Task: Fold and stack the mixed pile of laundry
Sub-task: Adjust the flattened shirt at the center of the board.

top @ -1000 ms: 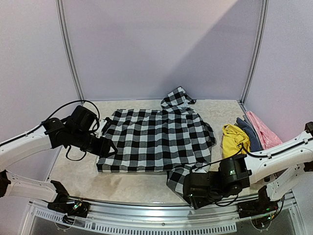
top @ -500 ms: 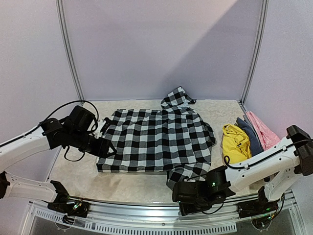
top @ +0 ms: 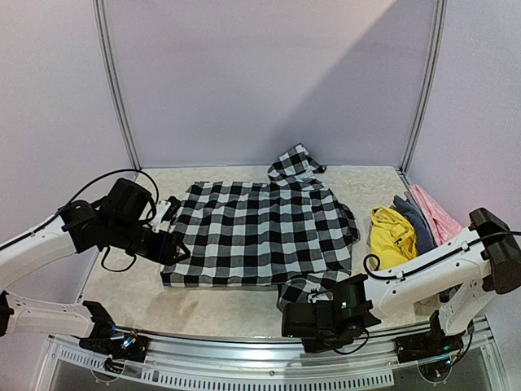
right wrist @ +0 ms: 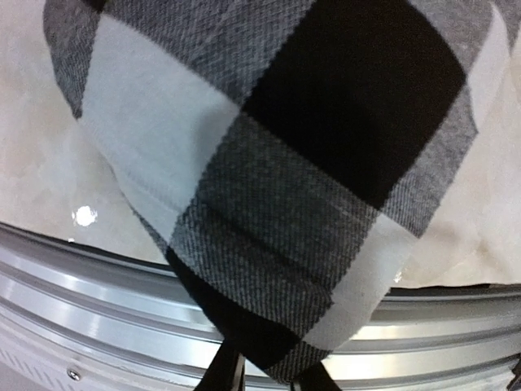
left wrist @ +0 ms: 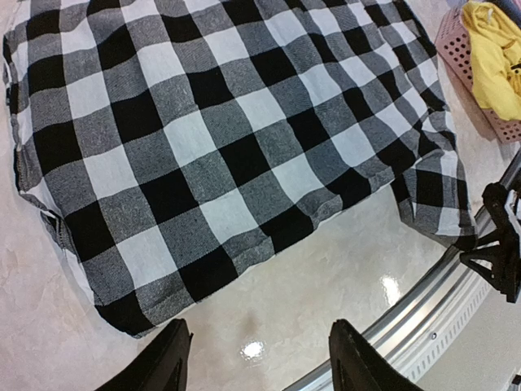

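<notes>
The black-and-white checked shirt [top: 260, 232] lies spread flat on the table, one sleeve [top: 305, 293] trailing toward the front edge. My right gripper [top: 295, 319] is low at that edge, and in the right wrist view the sleeve's end [right wrist: 285, 204] runs down between its nearly closed fingers [right wrist: 224, 371]. My left gripper [top: 175, 251] hovers open just off the shirt's near left corner [left wrist: 122, 301], with bare table between its fingertips [left wrist: 175, 358]. The yellow [top: 391, 232], blue-grey [top: 415, 216] and pink [top: 435, 213] garments lie bunched at the right.
A salmon perforated basket [left wrist: 468, 61] holds the yellow garment [left wrist: 492, 49] at the right side. The metal rail [right wrist: 98, 285] of the table's front edge runs right under the right gripper. Walls enclose the table at the back and at both sides.
My right gripper has slid left along the front edge and closed on the sleeve's end. The left arm has drawn back slightly to the left, still open.
</notes>
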### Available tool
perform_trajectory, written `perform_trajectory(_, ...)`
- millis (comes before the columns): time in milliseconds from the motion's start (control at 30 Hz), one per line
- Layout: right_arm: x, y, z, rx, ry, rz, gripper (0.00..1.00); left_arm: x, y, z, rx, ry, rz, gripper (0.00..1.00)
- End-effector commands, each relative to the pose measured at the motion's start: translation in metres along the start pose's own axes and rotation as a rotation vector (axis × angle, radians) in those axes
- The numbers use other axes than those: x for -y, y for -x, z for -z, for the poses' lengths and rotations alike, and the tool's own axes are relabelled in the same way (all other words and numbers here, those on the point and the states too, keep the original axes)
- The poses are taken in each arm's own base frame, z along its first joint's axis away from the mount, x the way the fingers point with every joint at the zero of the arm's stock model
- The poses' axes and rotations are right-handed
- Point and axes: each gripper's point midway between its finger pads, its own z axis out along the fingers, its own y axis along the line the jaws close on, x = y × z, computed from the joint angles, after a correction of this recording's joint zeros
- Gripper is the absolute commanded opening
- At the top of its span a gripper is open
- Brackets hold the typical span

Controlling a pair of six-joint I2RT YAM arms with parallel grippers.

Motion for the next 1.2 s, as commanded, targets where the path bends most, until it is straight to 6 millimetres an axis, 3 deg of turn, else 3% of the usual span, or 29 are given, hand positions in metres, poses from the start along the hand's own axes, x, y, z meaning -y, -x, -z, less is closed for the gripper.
perform_trajectory(0, -0.003, 0.019, 0.011, 0.072, -0.052, 0.031, 0.14, 0.002, -0.009, -0.004, -0.025, -0.006, -0.018, 0.59)
perform_trajectory(133, -0.018, 0.031, 0.035, 0.093, -0.022, 0.081, 0.0, 0.003, -0.008, -0.005, -0.026, -0.008, -0.021, 0.59)
perform_trajectory(367, -0.051, 0.044, 0.093, 0.074, 0.134, 0.243, 0.0, 0.001, -0.009, -0.005, -0.028, 0.002, -0.019, 0.59)
perform_trajectory(567, -0.045, 0.09, 0.122, 0.1, 0.3, 0.157, 0.0, 0.0, -0.006, -0.007, -0.024, 0.012, -0.023, 0.59)
perform_trajectory(833, -0.016, 0.17, 0.122, 0.098, 0.369, 0.087, 0.0, -0.001, 0.01, -0.013, -0.012, 0.041, -0.003, 0.59)
perform_trajectory(1167, 0.035, 0.256, 0.07, 0.039, 0.316, 0.076, 0.0, -0.008, 0.025, -0.033, -0.023, 0.105, 0.054, 0.59)
